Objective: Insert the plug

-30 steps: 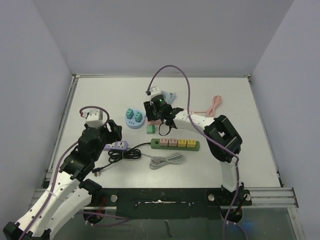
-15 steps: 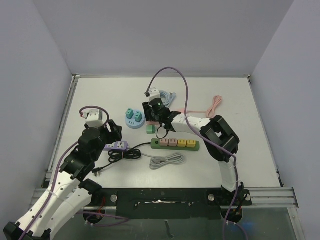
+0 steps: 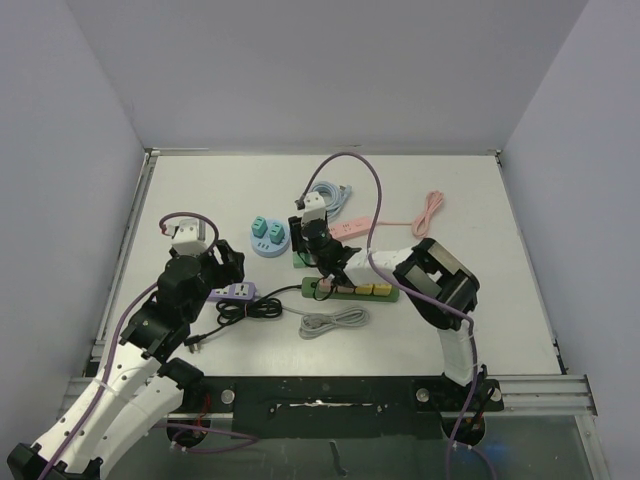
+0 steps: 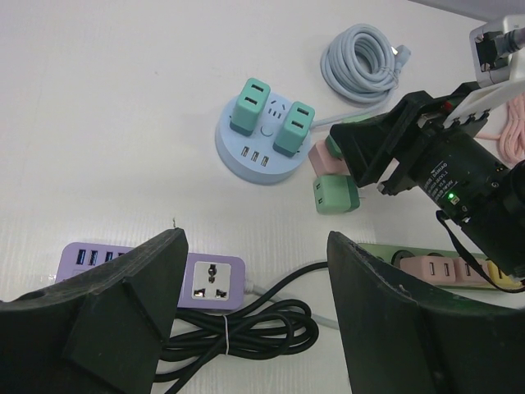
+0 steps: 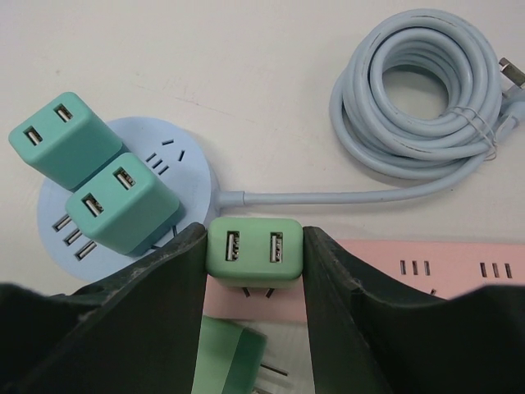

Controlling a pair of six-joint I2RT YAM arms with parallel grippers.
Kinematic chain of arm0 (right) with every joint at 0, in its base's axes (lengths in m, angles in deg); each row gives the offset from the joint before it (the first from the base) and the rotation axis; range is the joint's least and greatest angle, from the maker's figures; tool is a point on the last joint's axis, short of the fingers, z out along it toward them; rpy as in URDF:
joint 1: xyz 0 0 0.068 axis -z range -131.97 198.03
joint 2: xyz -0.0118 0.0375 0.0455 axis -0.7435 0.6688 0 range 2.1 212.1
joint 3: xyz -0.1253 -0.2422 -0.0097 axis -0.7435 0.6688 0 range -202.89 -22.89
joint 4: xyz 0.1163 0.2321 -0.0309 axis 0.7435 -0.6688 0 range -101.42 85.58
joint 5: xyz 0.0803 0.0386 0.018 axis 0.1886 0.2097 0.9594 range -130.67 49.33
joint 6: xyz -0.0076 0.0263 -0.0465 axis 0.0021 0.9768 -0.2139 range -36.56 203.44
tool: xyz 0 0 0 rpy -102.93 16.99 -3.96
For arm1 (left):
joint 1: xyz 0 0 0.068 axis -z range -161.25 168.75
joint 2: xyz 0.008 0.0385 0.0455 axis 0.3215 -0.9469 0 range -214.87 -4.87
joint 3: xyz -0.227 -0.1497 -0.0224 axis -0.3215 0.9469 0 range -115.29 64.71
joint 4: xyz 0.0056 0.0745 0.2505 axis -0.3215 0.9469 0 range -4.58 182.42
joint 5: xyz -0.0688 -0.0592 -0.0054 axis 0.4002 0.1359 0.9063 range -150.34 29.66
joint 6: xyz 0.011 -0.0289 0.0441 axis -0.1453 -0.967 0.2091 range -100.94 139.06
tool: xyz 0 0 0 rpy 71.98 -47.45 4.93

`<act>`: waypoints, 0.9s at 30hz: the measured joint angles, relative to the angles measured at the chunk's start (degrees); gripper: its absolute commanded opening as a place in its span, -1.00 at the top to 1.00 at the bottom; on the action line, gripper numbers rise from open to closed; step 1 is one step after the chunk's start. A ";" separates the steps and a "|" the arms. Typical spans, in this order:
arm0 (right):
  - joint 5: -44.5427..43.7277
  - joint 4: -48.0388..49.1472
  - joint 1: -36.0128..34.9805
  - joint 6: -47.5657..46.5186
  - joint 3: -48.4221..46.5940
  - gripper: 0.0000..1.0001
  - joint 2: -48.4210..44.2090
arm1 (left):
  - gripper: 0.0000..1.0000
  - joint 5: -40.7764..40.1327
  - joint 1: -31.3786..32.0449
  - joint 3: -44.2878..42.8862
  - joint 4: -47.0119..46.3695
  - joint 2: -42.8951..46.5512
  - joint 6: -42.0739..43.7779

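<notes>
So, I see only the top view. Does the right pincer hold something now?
Observer: Yes, the right pincer is shut on a green adapter with two USB ports facing up.
Operator: Is it plugged in already?
Observer: Not yet. Its prongs are bare and point down at the pink strip.

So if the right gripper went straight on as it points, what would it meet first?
Probably the pink power strip, just beyond the green adapter the right gripper grips; depth is unclear.
</notes>
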 measured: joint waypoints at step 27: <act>4.87 -21.27 -0.26 5.16 -3.56 -0.36 -2.19 | -0.36 2.86 -0.11 0.07 -0.48 -2.64 -0.31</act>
